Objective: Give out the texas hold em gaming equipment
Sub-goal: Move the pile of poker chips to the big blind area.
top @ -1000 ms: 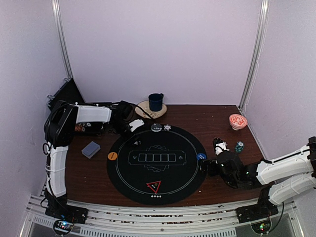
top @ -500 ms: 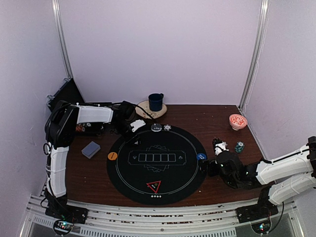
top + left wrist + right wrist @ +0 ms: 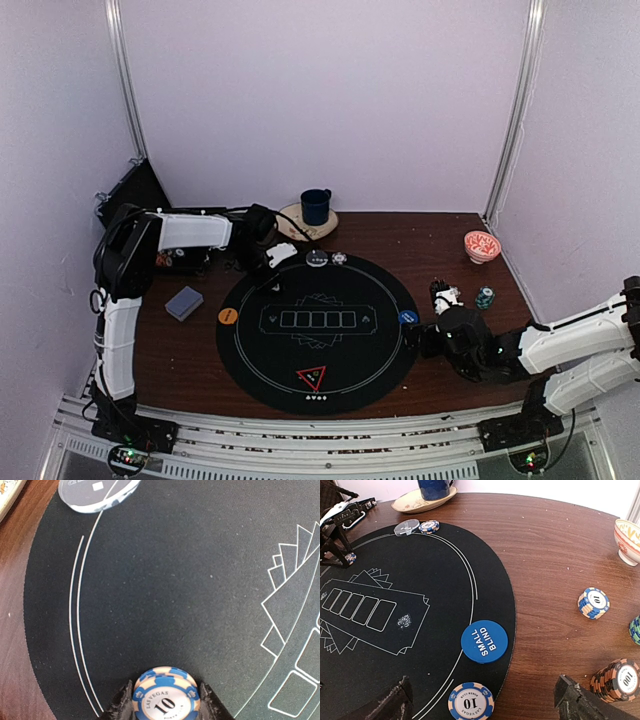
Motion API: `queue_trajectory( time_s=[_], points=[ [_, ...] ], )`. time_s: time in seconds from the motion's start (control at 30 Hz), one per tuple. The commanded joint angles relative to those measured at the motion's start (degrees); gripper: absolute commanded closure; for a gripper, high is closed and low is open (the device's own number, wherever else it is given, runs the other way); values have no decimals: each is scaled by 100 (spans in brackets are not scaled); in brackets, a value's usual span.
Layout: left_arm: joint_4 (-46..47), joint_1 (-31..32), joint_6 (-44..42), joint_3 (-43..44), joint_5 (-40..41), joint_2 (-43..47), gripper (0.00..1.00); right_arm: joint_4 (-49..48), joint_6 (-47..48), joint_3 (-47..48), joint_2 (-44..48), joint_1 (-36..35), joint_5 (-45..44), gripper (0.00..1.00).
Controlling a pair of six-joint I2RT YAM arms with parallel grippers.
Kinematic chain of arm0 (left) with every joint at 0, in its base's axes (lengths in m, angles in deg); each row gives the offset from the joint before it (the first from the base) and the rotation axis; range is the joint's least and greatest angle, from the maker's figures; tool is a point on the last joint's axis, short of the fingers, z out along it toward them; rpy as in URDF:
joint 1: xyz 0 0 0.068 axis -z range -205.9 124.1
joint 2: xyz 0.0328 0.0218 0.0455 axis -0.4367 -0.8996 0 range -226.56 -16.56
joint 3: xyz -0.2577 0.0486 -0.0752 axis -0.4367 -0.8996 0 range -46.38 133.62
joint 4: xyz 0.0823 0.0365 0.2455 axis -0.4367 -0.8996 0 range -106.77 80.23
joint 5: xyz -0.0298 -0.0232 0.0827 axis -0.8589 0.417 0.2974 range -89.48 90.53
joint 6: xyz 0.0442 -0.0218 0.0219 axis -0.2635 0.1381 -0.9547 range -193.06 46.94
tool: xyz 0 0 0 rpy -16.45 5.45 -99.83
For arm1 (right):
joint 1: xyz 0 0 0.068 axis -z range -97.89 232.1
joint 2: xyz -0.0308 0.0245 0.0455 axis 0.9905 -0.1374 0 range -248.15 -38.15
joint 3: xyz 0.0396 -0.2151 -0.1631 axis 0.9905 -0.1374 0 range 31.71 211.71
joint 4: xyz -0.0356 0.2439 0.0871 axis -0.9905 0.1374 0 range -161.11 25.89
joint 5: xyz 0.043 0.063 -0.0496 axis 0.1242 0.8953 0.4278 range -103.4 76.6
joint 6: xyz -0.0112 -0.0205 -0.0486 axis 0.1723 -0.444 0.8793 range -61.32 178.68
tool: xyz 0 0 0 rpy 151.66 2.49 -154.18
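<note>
My left gripper (image 3: 165,709) is shut on a small stack of blue-and-cream "10" poker chips (image 3: 165,692) that sits low over the black mat's upper left (image 3: 273,286). My right gripper (image 3: 482,706) is open wide at the mat's right edge (image 3: 422,340). A single blue-and-cream chip (image 3: 471,703) lies on the mat between its fingers. The blue "small blind" disc (image 3: 484,641) lies just beyond. The orange disc (image 3: 228,316), the white disc (image 3: 317,258) with a chip (image 3: 340,259) beside it, the red-edged triangle marker (image 3: 311,378) and the grey-blue card deck (image 3: 184,302) lie apart.
On the wood right of the mat stand a blue-and-cream chip stack (image 3: 593,603), an orange-and-black stack (image 3: 619,680) and green chips (image 3: 484,297). The red-patterned bowl (image 3: 481,245) sits back right. The dark blue mug (image 3: 316,206) stands on a saucer behind the mat.
My left arm has edged slightly to the right with the chips in its grip. The right arm has barely moved.
</note>
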Motion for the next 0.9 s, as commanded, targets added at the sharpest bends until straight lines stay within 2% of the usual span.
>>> queue_trajectory(
  time_s=[0.0,0.27,0.5,0.87],
  points=[
    [-660,36,-143,-84,166,-329,68,85,52,133,3,-57,-41,0],
    [-580,-26,-1,-135,573,-120,77,104,44,135,16,-89,-36,0],
    [-319,-231,192,-284,975,76,79,106,41,145,16,-108,-23,0],
    [-93,-413,291,-453,1039,297,82,115,53,153,8,-139,-32,0]
  ],
)
